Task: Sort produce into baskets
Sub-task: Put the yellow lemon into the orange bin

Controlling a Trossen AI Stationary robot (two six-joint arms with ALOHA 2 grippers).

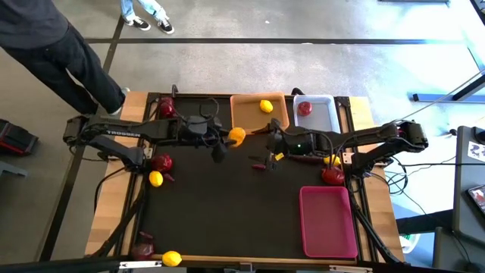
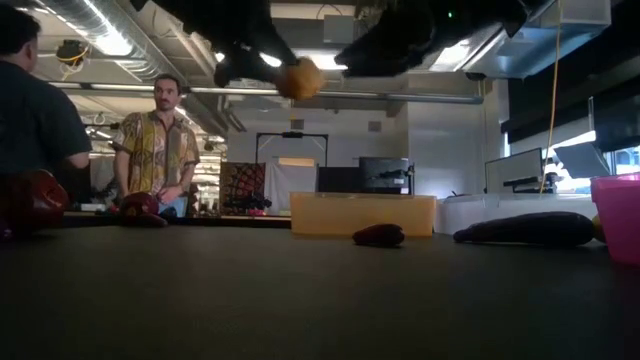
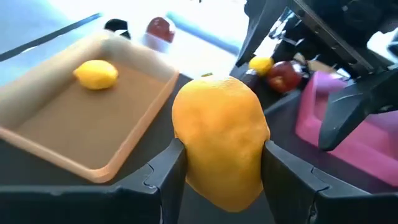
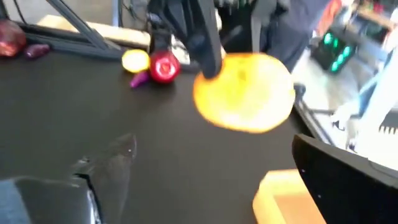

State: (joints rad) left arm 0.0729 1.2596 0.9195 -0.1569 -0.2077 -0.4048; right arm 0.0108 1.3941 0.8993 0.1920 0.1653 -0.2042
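Just beside the orange basket, above the dark bench, the left pincer grips an orange citrus. The right pincer hangs nearby, spread wide and empty. Releasing early could drop the citrus outside the rim, or the arms might collide.

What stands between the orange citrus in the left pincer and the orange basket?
Nothing visible does. The left pincer holds the orange citrus in the air right beside the orange basket, whose near floor is bare; one lemon lies toward its far side. The right pincer, open, hovers close on the citrus's other side.
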